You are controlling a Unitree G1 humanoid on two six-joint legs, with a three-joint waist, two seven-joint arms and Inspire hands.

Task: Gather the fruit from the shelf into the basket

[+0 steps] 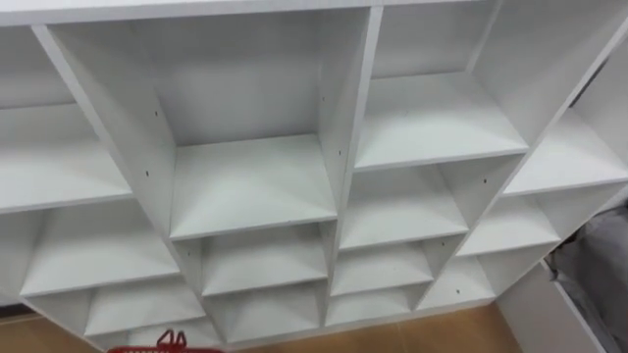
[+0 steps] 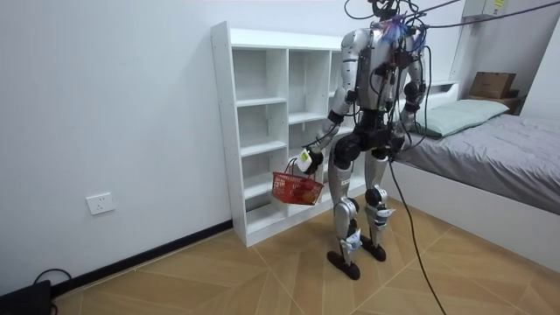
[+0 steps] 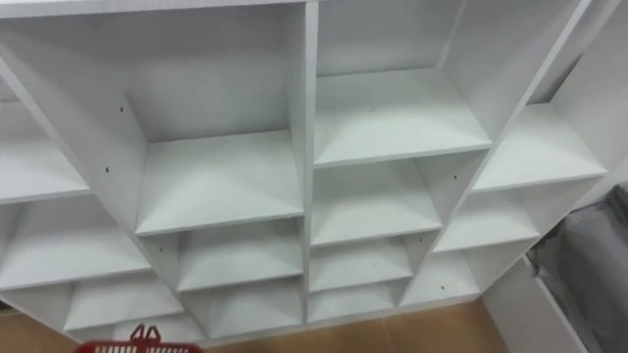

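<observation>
The robot stood on a wooden floor (image 2: 262, 280) facing the closet (image 2: 262, 131), close before it, with a white wall (image 2: 105, 105) running off to the room view's left. The closet was a white open unit set against that wall, divided into columns of square compartments. From the head camera its flat white boards spread across the whole view, with small peg holes in the uprights and the wood floor showing below the lowest row.

The left hand (image 2: 306, 160) hung low in front of the closet's lower shelves, fingers curled round the handles of a red basket (image 2: 296, 187). The basket dangled under it, clear of the floor and just before the closet. In the head camera, the basket's red rim and handles peeked in at the bottom left.

The right hand (image 2: 405, 133) hung at the robot's side toward the bed (image 2: 490, 149); I could not tell how its fingers stood.

The bed, under a grey cover, lay just beside the closet's far end, with a pale green pillow (image 2: 464, 114) at its head and a brown box (image 2: 493, 84) behind that. A socket (image 2: 101, 204) sat low on the wall, well apart from the closet.
</observation>
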